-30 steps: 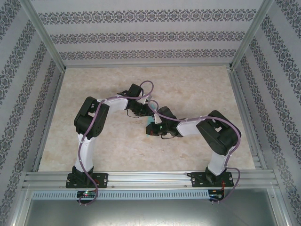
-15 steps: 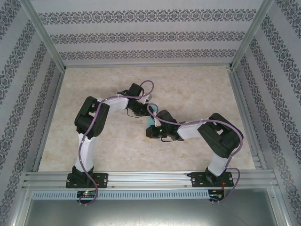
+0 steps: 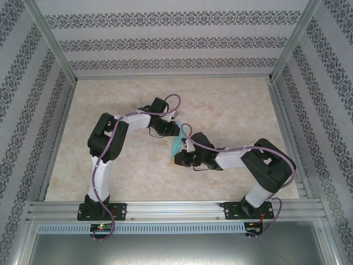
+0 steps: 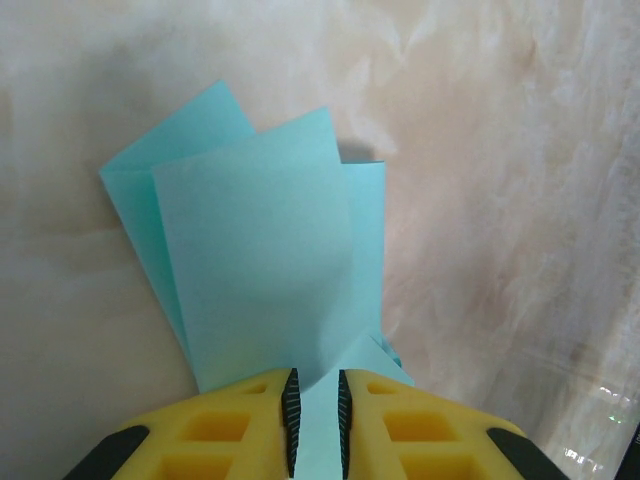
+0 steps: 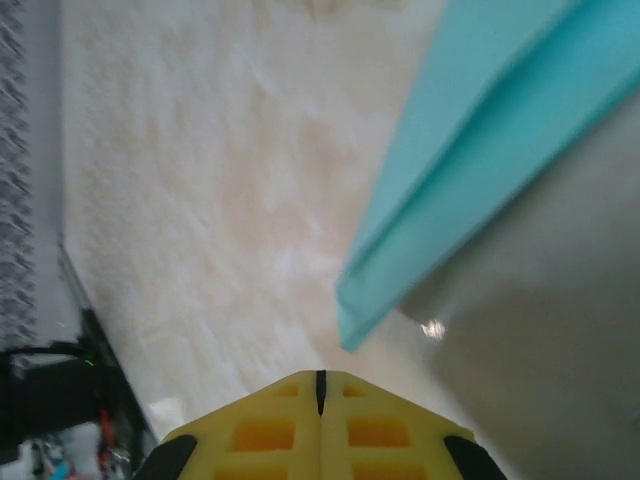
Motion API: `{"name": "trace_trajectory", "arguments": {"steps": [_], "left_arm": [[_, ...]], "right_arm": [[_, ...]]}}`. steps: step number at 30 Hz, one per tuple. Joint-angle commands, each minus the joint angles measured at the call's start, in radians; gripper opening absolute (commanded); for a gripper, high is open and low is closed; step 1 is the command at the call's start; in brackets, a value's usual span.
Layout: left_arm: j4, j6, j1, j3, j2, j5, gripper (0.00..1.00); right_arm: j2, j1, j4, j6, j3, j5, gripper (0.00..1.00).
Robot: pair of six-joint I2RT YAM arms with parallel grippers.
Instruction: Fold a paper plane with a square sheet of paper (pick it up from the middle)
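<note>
We see the left fingers point(image 4: 296, 400) resting slightly apart on the folded teal sheet of paper point(image 4: 265, 260) at bottom centre; right fingers point(image 5: 320, 385) pressed together, empty, above the tabletop point(image 5: 200, 200).

No text, label, brand, number or sign can be read anywhere.

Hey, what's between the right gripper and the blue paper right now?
Only bare table: in the right wrist view the shut right gripper sits apart from the paper, which the left gripper rests on.
</note>
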Motion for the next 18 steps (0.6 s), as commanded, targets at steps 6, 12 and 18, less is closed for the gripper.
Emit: {"name": "trace_trajectory", "arguments": {"steps": [6,12,18], "left_arm": [[-0.039,0.018,0.002,-0.041,0.083,-0.102,0.24],[-0.048,0.015,0.001,-0.031,0.082,-0.102,0.24],[-0.047,0.004,0.002,-0.019,0.085,-0.095,0.24]], "right_arm": [[0.045,-0.093,0.176,0.090,0.049,-0.036,0.01],[0.125,-0.087,0.173,0.073,0.119,-0.030,0.01],[0.194,-0.079,0.112,0.028,0.150,-0.015,0.01]]}}
